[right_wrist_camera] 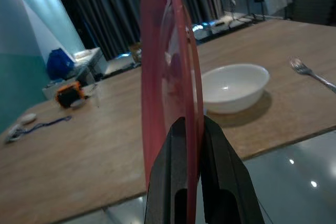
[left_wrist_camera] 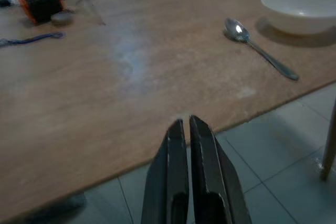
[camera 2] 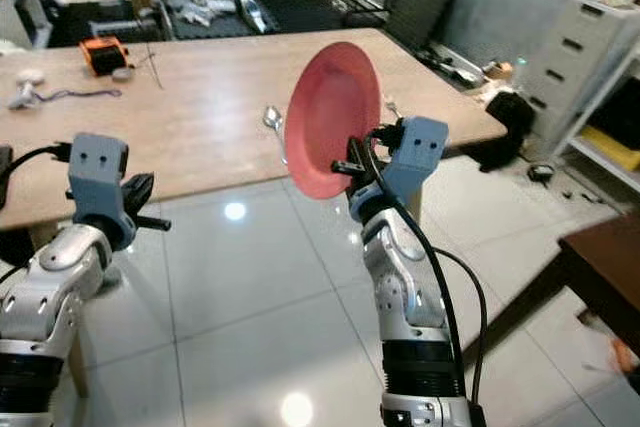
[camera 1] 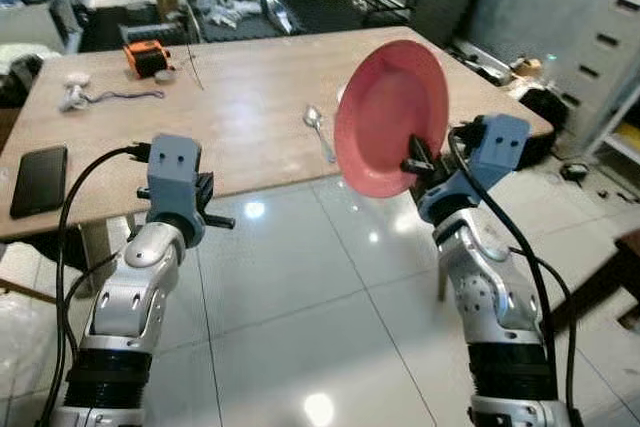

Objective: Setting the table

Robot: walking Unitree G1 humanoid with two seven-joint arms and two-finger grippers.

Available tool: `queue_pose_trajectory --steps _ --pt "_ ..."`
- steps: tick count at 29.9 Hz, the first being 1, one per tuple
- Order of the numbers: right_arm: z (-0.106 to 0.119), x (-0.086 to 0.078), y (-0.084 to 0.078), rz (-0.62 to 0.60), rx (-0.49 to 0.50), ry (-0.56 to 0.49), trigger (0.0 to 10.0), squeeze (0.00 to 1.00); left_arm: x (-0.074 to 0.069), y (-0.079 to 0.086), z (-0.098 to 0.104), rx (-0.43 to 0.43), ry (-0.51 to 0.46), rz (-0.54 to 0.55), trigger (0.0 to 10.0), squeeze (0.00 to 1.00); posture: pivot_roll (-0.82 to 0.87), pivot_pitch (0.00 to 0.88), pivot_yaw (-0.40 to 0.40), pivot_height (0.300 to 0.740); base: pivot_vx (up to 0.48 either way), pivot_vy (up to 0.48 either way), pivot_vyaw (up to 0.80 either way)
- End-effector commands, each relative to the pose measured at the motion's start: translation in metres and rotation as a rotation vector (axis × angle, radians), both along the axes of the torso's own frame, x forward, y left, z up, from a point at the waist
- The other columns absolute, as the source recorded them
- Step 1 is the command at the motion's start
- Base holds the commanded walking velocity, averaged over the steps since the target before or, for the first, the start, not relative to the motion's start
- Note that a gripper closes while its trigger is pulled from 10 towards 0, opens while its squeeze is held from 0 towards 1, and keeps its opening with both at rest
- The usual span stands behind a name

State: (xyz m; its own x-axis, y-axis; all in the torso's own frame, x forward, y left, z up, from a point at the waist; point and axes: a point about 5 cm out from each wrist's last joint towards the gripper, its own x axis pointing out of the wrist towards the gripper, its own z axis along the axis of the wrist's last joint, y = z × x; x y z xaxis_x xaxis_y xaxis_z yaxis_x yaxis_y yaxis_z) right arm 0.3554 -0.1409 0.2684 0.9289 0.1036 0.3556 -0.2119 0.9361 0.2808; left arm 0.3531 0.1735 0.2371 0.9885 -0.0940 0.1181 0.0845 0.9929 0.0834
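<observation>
Standing on edge in the air, the pink plate [camera 1: 390, 117] is pinched at its lower rim by the right gripper [camera 1: 418, 161], both black fingers [right_wrist_camera: 176, 171] pressed against its two faces. It hangs just off the near edge of the wooden table [camera 1: 250, 117], over the tiled floor [camera 1: 300, 317], at about 2 o'clock from the robot. Behind the plate a white bowl [right_wrist_camera: 231, 87] sits on the table, with a fork [right_wrist_camera: 310, 73] beyond it toward 3 o'clock. A spoon [camera 1: 319, 131] lies on the table at the plate's 9 o'clock side. The left gripper [left_wrist_camera: 190, 135] hovers off the table's near edge at roughly 10 o'clock, fingers drawn narrow, almost together, carrying nothing. Farther off, a black phone [camera 1: 38, 179] lies near the table's left end, and an orange device [camera 1: 148, 57] sits toward 11 o'clock.
</observation>
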Motion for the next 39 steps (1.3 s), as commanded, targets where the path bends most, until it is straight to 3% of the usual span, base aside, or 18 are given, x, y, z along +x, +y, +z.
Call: queue_pose_trajectory --steps 1,17,26,32,35,39 --pt "0.001 -0.001 -0.004 -0.014 0.013 -0.006 10.0 0.0 0.0 -0.001 -0.006 0.008 0.021 -0.004 10.0 0.0 0.03 0.134 0.022 0.74 0.48 0.0 0.0" --pt "0.002 0.0 -0.005 -0.011 0.017 -0.004 10.0 0.0 -0.002 0.002 -0.007 0.012 0.022 -0.003 10.0 0.0 0.03 0.143 0.022 0.74 0.48 0.0 0.0" --pt "0.003 -0.001 0.002 0.059 0.026 -0.01 10.0 0.0 -0.006 0.004 -0.009 0.047 0.018 -0.011 10.0 0.0 0.04 0.144 0.019 0.74 0.439 0.0 0.0" --pt "0.004 -0.001 0.004 0.084 0.033 -0.011 10.0 0.0 -0.006 0.005 -0.009 0.047 0.019 0.007 10.0 0.0 0.05 0.146 0.019 0.74 0.084 0.0 0.0" --pt "0.004 -0.001 0.005 0.123 0.074 0.001 10.0 0.0 -0.007 0.005 -0.01 0.055 0.027 0.009 10.0 0.0 0.05 0.145 0.017 0.74 0.0 0.0 0.0" --pt "0.004 -0.004 0.01 0.262 0.185 0.034 10.0 0.0 -0.01 0.004 -0.013 0.066 0.039 -0.004 10.0 0.0 0.05 0.147 0.015 0.74 0.0 0.0 0.0"
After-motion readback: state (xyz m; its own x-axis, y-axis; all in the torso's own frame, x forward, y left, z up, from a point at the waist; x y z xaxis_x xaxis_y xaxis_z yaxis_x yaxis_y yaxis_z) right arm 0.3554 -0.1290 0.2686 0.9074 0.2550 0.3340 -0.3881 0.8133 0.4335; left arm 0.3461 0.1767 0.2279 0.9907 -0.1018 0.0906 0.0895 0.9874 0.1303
